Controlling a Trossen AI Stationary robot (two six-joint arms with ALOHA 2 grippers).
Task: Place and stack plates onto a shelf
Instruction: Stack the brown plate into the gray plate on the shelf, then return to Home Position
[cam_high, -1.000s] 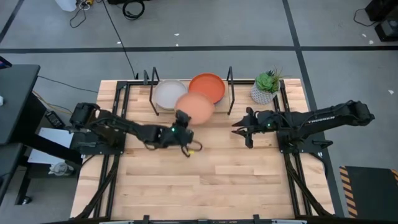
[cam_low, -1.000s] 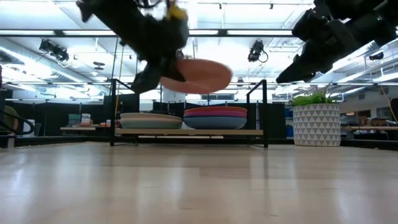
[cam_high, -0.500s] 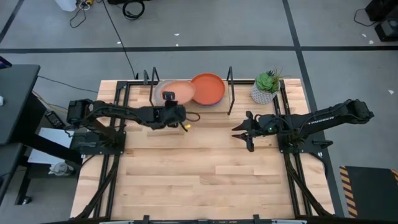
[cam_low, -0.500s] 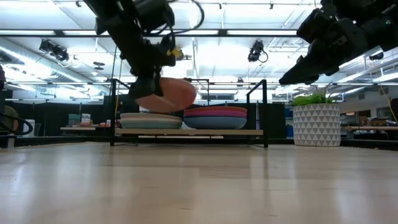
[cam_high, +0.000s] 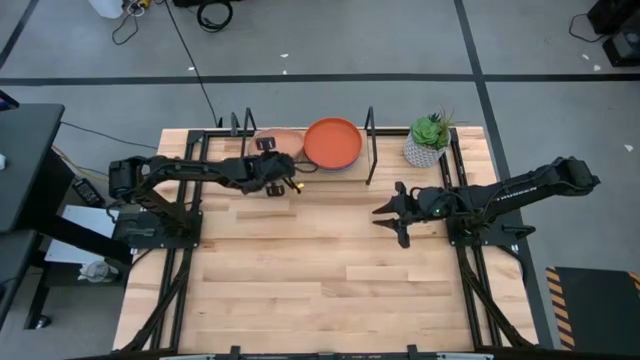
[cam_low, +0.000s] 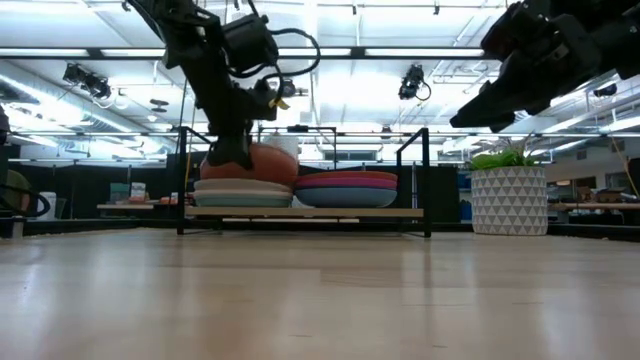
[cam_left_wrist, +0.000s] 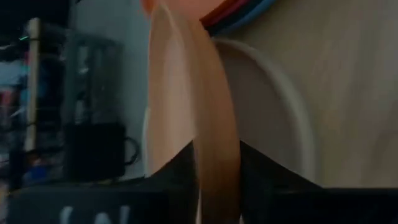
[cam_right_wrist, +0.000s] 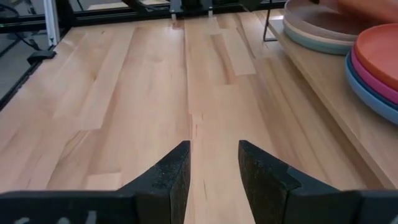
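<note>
The high view looks straight down on the whole surface (cam_high: 330, 270); the low view looks level across it at the shelf (cam_low: 305, 212). The left wrist view sits close, facing that shelf's plates (cam_right_wrist: 379, 59); the right one looks along the bare tabletop, with the plates at its upper-right edge.

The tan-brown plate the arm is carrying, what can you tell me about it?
The tan-brown plate is round, shallow and matte. The left gripper pinches its rim between two dark fingers. It tilts above the left stack on the shelf; whether it touches the stack cannot be told.
</note>
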